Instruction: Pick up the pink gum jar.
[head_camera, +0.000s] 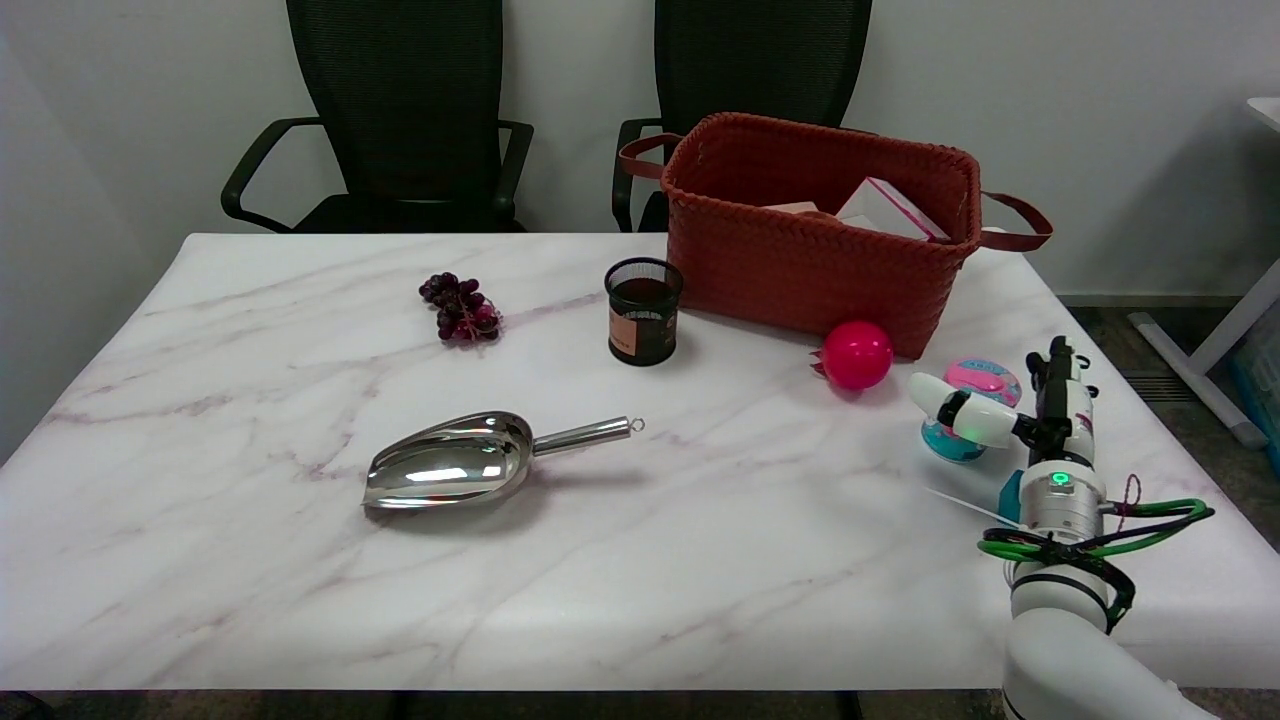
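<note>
White marble-pattern tabletop (600, 560), woven red basket (800, 260) at back. My right hand (1010, 415) fingers spread around small pink-lidded teal gum jar (975, 392), front of basket; no grip, no lift yet.

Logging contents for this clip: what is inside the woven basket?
In the red-brown basket, a white box with a pink edge leans at the right and a pale item shows beside it. The near wall hides everything lower.
</note>
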